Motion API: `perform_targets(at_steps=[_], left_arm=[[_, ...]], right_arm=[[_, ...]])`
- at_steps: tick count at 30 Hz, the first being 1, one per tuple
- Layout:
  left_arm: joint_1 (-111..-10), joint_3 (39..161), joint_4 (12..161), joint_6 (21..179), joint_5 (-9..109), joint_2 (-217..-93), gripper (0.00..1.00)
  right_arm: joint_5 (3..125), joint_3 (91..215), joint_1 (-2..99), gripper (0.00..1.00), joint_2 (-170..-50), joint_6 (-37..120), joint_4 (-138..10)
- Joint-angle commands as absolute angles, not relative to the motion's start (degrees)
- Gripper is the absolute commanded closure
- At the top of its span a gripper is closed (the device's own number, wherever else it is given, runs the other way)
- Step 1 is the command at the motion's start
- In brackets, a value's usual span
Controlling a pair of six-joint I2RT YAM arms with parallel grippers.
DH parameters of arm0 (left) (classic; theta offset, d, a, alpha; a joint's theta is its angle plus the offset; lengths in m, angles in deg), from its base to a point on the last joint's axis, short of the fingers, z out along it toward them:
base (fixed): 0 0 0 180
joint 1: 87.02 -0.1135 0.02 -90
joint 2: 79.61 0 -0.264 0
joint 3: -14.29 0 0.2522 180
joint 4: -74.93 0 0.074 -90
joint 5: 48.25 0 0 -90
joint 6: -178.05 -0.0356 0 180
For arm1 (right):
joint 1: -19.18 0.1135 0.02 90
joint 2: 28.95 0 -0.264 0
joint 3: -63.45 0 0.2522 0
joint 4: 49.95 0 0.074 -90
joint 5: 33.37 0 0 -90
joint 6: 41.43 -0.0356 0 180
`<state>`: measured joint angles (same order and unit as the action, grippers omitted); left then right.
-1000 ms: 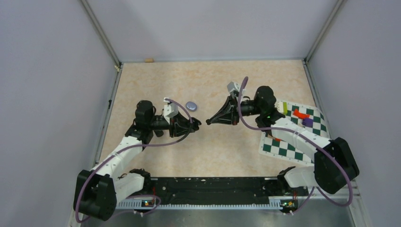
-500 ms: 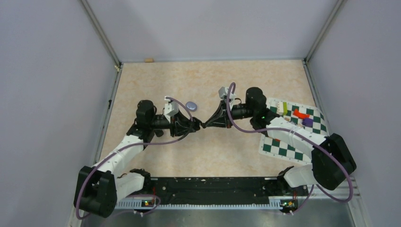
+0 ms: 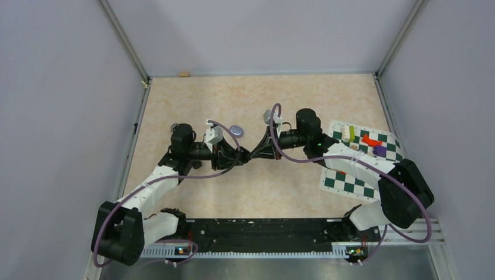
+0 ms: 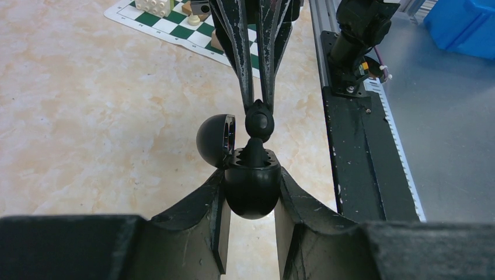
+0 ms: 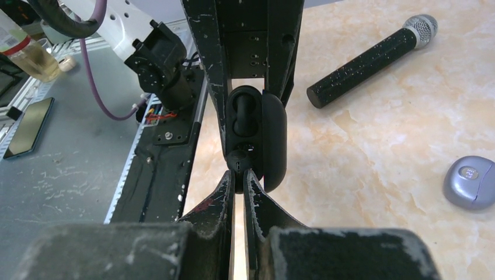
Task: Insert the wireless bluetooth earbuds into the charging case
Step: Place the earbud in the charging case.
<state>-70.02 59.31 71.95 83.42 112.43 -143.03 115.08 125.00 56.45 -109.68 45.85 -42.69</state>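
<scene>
Hands meet nose to nose above the middle of the bench (image 3: 192, 99), roughly halfway between the two arm bases. Left hand (image 4: 251, 175) is clamped on the black charging case (image 4: 252, 198), one finger on each side of its rounded lower shell, holding it clear of the surface. Case lid (image 4: 213, 140) stands swung open to one side, and the cavity faces the opposite arm. Right hand (image 5: 239, 174) has its fingers pressed nearly together, pinching a glossy black earbud (image 4: 260, 121) at the very tips. Stem of the earbud reaches down into the mouth of the case, with the bulb above the rim; it seems only partly seated, though the right wrist view is too dark inside the cavity to be sure. A second, closed case, pale purple (image 3: 236, 130), lies on the bench just behind the left hand, apart from both arms. Black microphone (image 5: 370, 58) with a grey mesh head lies flat on the bench farther off. Green-and-white checkered mat (image 3: 350, 185) sits at the right side beneath the right arm, carrying a red block (image 3: 369, 141), a yellow block (image 3: 351, 134) and a purple block (image 3: 379, 150).
</scene>
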Motion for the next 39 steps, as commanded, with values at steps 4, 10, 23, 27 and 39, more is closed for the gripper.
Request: perform_targets(at_steps=[4,10,23,27,39], left_arm=[[-69.7,59.7,71.0,82.5,113.4,-142.9,1.0],[-69.7,59.8,71.0,82.4,113.3,-142.6,1.0],[-69.7,59.7,71.3,82.2,113.2,-142.2,1.0],[-69.7,59.7,71.3,82.1,113.1,-142.3,1.0],[-69.7,59.7,71.5,81.9,112.9,-142.2,1.0]], right_arm=[[115.1,128.6,57.8,1.0,-110.2,48.2,-42.8],[115.2,129.0,58.0,1.0,-110.7,49.8,-44.3],[115.4,129.8,59.0,1.0,-112.0,50.8,-45.7],[115.6,129.7,59.4,1.0,-112.1,50.9,-45.8],[116.1,130.2,59.5,0.88,-112.5,51.7,-46.9]])
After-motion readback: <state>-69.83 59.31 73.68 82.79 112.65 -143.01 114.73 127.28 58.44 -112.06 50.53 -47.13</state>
